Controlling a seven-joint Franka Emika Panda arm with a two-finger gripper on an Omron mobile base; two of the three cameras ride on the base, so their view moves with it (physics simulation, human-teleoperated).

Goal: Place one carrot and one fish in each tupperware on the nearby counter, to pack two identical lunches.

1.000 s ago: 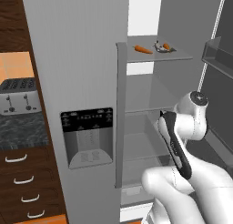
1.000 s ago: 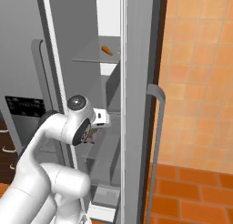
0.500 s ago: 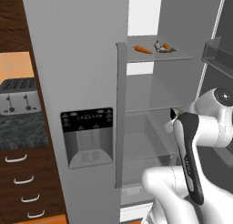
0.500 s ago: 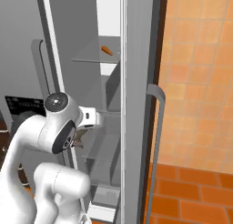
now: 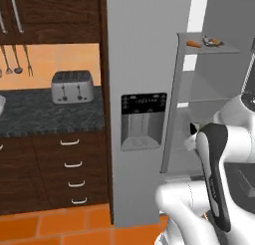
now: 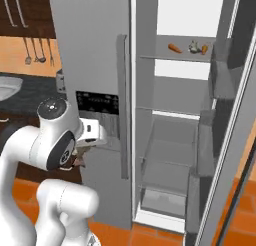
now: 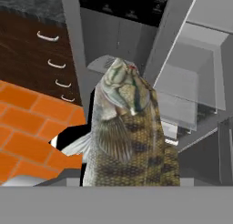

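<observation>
The gripper (image 6: 80, 157) was closed on a fish (image 7: 125, 132), held lengthwise along the hand with its head pointing away from the camera, so most of the body stuck out past the fingers. Main risk as judged: the fish could swing or slip out during a wide arm swing or a base drive toward the counter (image 5: 55, 114), since only the tail end seemed pinched. It could also clip the closed fridge door (image 5: 144, 64) with its dispenser panel (image 5: 143, 120), just beside the hand. Two carrots (image 6: 175, 48) and another fish (image 6: 193, 46) sat on the upper fridge shelf (image 6: 180, 57), well apart from the gripper. The toaster (image 5: 72, 85) stood on the counter over the drawers (image 5: 69, 164); a pale rim at the far left edge might have been a tupperware, couldn't tell. The open fridge door (image 6: 225, 140) hemmed in the right side.
</observation>
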